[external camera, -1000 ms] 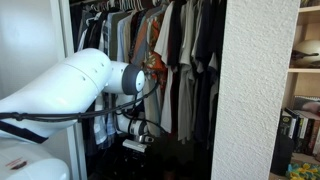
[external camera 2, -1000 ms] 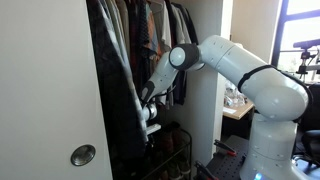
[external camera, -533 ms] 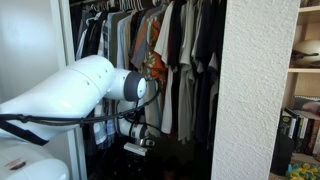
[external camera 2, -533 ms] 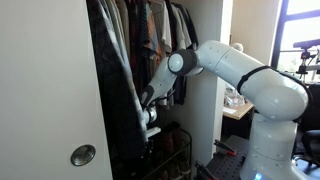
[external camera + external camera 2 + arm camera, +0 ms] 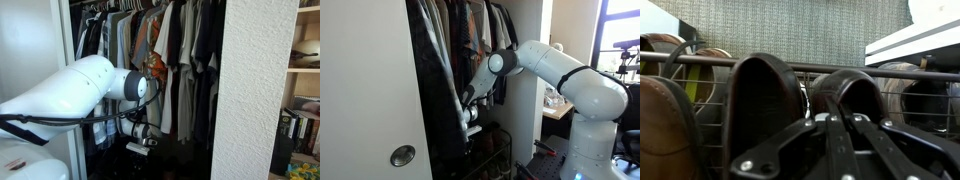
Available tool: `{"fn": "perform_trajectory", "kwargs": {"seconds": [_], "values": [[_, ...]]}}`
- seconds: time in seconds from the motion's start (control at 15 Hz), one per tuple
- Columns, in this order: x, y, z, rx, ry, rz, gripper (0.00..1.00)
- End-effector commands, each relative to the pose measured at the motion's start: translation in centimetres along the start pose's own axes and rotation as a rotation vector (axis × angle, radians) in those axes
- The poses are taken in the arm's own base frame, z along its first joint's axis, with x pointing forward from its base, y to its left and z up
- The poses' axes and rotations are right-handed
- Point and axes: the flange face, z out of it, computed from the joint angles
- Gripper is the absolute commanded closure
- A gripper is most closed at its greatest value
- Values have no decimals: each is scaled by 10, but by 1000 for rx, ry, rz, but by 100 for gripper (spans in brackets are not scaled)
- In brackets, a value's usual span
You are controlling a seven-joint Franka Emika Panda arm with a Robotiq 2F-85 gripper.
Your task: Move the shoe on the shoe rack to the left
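Your end effector (image 5: 832,120) fills the bottom centre of the wrist view. Its black linkages rise from both lower corners and meet in the middle, so the fingers are nearly closed.

Just above and behind the tips, two dark leather shoes stand side by side on the shoe rack (image 5: 700,60), whose thin wire rail runs across the frame behind them. The left dark shoe (image 5: 762,92) sits a little left of centre. The right dark shoe (image 5: 848,95) sits right of centre, close beside it. The tips line up with the right dark shoe, and you cannot tell from this angle whether they touch either one. A brown shoe (image 5: 660,125) occupies the lower left edge of the frame, also in front of the wires. A woven grey carpet (image 5: 790,22) fills the top of the view, and a white shelf (image 5: 915,42) cuts in at the upper right.

In both exterior views your arm reaches low into the closet, under the hanging clothes (image 5: 175,50). There the end effector (image 5: 140,143) appears as a pale block in the dark lower middle of the frame. From the opposite angle the end effector (image 5: 470,125) hangs just above the wire rack (image 5: 498,150). The shoes are lost in shadow in the first exterior view but visible in the second. A round door knob (image 5: 403,155) shows at the lower left.
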Motion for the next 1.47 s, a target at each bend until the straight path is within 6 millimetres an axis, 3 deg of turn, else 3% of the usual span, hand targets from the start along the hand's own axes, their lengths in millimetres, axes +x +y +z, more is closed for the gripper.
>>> {"fn": "perform_trajectory", "kwargs": {"seconds": [0.0,0.2,0.53,1.0,1.4], "values": [[4,-6,11,-10,4,22,99],[2,-11,10,-19,7,22,99],[-11,-23,-9,26,49,-25,99],[-59,-51,-44,133,312,-87,99],[-89,-82,-50,188,336,-153,99]]}}
